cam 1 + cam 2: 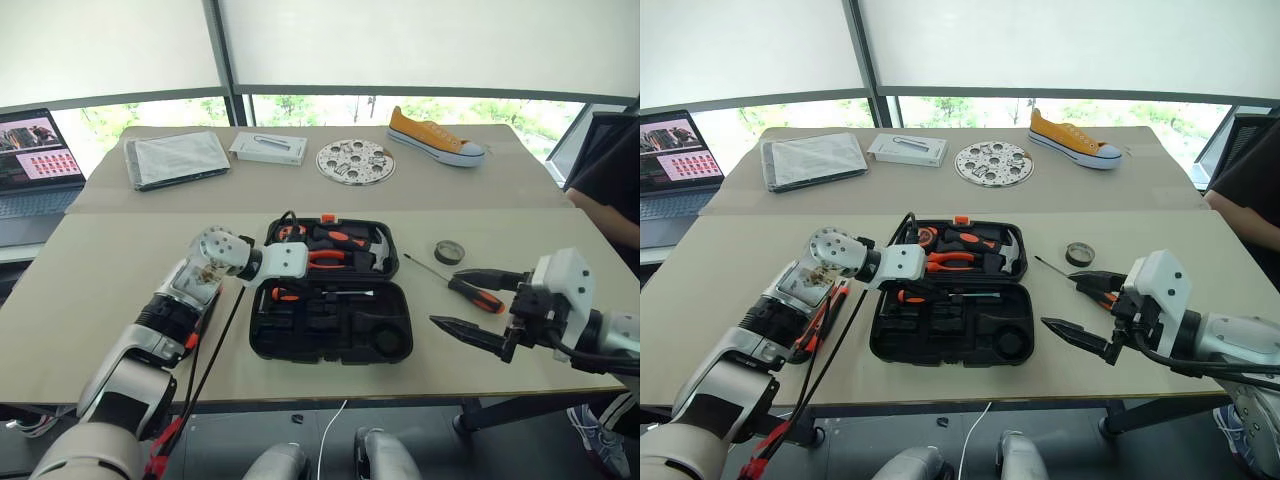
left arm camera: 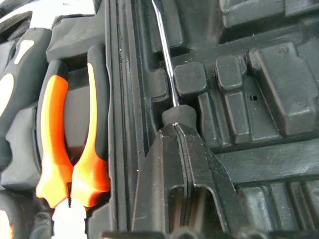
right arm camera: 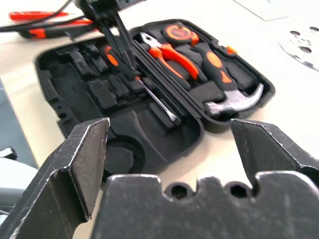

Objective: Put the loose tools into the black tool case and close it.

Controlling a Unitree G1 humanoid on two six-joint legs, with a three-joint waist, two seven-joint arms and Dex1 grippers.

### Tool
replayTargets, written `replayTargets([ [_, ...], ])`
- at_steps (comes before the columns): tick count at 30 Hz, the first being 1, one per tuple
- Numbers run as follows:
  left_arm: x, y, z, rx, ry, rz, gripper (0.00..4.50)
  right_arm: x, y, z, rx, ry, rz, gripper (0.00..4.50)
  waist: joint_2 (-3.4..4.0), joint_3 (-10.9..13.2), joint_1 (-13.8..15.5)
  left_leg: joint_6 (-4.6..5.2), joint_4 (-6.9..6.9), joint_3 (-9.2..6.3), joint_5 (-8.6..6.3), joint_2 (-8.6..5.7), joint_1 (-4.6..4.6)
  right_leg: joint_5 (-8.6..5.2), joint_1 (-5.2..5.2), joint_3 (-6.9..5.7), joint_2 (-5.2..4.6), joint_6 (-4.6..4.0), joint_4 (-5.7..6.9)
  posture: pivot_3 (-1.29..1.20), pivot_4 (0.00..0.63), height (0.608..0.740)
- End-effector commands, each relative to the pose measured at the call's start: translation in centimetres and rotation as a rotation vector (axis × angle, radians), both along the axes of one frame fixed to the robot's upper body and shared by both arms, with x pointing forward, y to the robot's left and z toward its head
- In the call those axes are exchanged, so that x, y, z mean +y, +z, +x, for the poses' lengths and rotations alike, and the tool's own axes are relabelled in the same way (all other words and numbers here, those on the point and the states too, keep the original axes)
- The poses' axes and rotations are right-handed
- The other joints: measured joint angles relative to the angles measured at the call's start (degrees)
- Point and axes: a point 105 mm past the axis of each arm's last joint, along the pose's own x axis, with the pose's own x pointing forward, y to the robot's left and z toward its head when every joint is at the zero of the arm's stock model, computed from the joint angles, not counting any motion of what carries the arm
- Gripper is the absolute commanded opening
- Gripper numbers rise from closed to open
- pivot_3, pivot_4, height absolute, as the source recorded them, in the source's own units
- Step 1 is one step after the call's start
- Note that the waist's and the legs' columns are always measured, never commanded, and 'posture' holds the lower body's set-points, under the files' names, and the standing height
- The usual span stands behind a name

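Note:
The black tool case lies open at the table's middle. My left gripper reaches in from the left and is lowered against the black-and-orange handle of a screwdriver, whose shaft lies along a slot near the hinge. Right of the case, a second black-and-orange screwdriver and a small grey tape roll lie loose on the table. My right gripper hovers over that screwdriver, open and empty, its fingers spread wide and pointing toward the case.
Orange-handled pliers, a hammer and a tape measure sit in the lid. A laptop is off the table to the left; on the far table are a grey folded cloth, white box, perforated disc and yellow sneaker. A person is at the right edge.

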Motion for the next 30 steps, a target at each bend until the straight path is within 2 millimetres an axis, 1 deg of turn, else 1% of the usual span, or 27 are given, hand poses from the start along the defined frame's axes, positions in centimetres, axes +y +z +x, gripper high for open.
replayTargets([
  [1,1.3,6.6,-1.3,0.066,0.012,-0.29,1.11,-3.3,0.0,0.3,0.023,-0.125,-0.017,4.5,-0.03,0.0,-0.1,0.01,0.0,0.0,0.0,0.0,0.0,-0.01,-0.04,-0.02,0.04,0.01,0.01,0.0,0.15,0.737],
  [2,1.7,7.6,-1.9,0.075,0.003,-0.331,1.49,-4.0,-0.3,0.5,0.039,-0.149,-0.019,4.5,-0.03,0.0,-0.2,0.01,0.0,0.0,0.0,0.0,-0.07,0.0,-0.15,-0.03,0.05,-0.01,0.04,0.0,0.15,0.737],
  [3,2.0,8.4,-2.3,0.068,0.006,-0.362,1.72,-4.8,-0.6,0.8,0.051,-0.177,-0.026,4.5,-0.03,0.0,-0.5,0.01,0.01,0.01,0.0,0.0,-0.1,0.0,-0.23,-0.04,0.05,-0.01,0.05,0.0,0.15,0.737],
  [5,2.4,9.7,-3.3,0.067,0.008,-0.407,2.5,-6.5,-1.5,1.6,0.071,-0.233,-0.047,4.5,0.0,0.0,-0.8,0.0,-0.04,0.01,-0.01,-0.03,-0.1,0.01,-0.26,-0.11,0.03,-0.02,0.02,0.0,0.15,0.737],
  [6,2.4,10.1,-3.9,0.074,0.001,-0.417,2.77,-7.3,-1.9,2.0,0.078,-0.256,-0.059,4.5,0.01,0.0,-1.0,0.0,-0.05,0.01,-0.01,-0.05,-0.06,0.01,-0.23,-0.13,0.02,-0.02,0.01,0.0,0.15,0.737],
  [8,2.6,10.6,-5.7,0.142,-0.05,-0.419,3.45,-8.5,-2.7,2.9,0.097,-0.286,-0.074,4.5,0.01,0.0,-1.3,-0.01,-0.06,0.02,-0.01,-0.06,0.0,0.01,-0.14,-0.1,0.0,-0.02,-0.01,0.0,0.15,0.737],
  [9,2.6,10.8,-6.5,0.18,-0.072,-0.425,3.99,-8.9,-3.1,3.5,0.102,-0.3,-0.082,4.5,0.01,0.0,-1.4,-0.01,-0.06,0.02,-0.01,-0.05,0.02,0.01,-0.1,-0.1,0.0,-0.03,-0.02,0.0,0.15,0.737],
  [11,2.6,11.0,-7.5,0.22,-0.089,-0.427,4.43,-9.4,-3.8,4.5,0.108,-0.311,-0.091,4.5,0.02,0.0,-1.6,-0.02,-0.06,0.02,-0.01,-0.04,0.04,0.0,-0.1,-0.04,0.02,-0.04,0.0,0.0,0.15,0.737],
  [13,2.6,10.8,-8.3,0.242,-0.104,-0.404,4.43,-9.6,-4.6,5.9,0.122,-0.32,-0.094,4.5,0.03,0.0,-1.7,-0.04,-0.07,0.05,0.0,-0.04,0.06,0.0,-0.1,-0.03,0.02,-0.04,0.02,0.0,0.15,0.737],
  [16,2.4,10.3,-9.0,0.253,-0.114,-0.375,4.43,-9.4,-6.1,7.7,0.162,-0.334,-0.081,4.5,0.05,0.0,-2.0,-0.07,-0.13,0.07,0.01,-0.02,0.15,-0.01,-0.06,0.04,0.02,-0.06,0.01,0.0,0.15,0.737],
  [19,2.2,9.9,-9.4,0.241,-0.119,-0.356,4.43,-9.3,-7.2,8.8,0.188,-0.344,-0.08,4.5,0.07,0.0,-1.9,-0.09,-0.29,0.07,0.03,-0.01,0.16,-0.03,-0.08,0.1,-0.01,-0.12,-0.01,0.0,0.15,0.737],
  [21,2.2,9.5,-9.4,0.227,-0.111,-0.338,4.5,-9.1,-7.7,9.1,0.2,-0.34,-0.072,3.98,0.08,0.0,-1.6,-0.09,-0.35,0.06,0.03,-0.02,0.14,-0.03,-0.13,0.08,-0.02,-0.13,-0.02,0.0,0.15,0.737],
  [22,2.2,9.4,-9.5,0.223,-0.109,-0.329,4.5,-9.0,-7.9,9.1,0.207,-0.33,-0.067,3.8,0.08,0.0,-1.6,-0.09,-0.36,0.06,0.03,-0.03,0.14,-0.03,-0.16,0.06,-0.02,-0.14,-0.02,0.0,0.15,0.737],
  [26,2.8,8.6,-9.7,0.224,-0.097,-0.289,4.5,-8.6,-8.1,8.9,0.208,-0.301,-0.062,2.46,0.09,0.0,-1.7,-0.09,-0.46,0.06,0.03,-0.03,0.14,-0.03,-0.17,0.0,-0.01,-0.14,-0.04,0.0,0.15,0.737],
  [28,3.3,8.3,-9.8,0.226,-0.083,-0.267,4.5,-8.7,-7.9,8.6,0.201,-0.295,-0.064,1.73,0.1,0.0,-1.7,-0.1,-0.48,0.06,0.03,-0.03,0.14,-0.03,-0.19,0.0,-0.01,-0.14,-0.05,0.0,0.15,0.737],
  [29,3.6,8.1,-9.8,0.227,-0.073,-0.256,4.5,-8.9,-7.5,8.4,0.197,-0.298,-0.062,1.47,0.1,0.0,-1.7,-0.11,-0.5,0.06,0.03,-0.03,0.17,-0.05,-0.18,0.01,-0.01,-0.16,-0.05,0.0,0.15,0.737],
  [30,4.0,8.0,-9.9,0.228,-0.062,-0.246,4.5,-9.1,-7.0,8.4,0.189,-0.305,-0.055,1.11,0.1,0.0,-1.7,-0.11,-0.51,0.07,0.03,-0.02,0.17,-0.05,-0.18,0.01,-0.01,-0.17,-0.04,0.0,0.15,0.737],
])
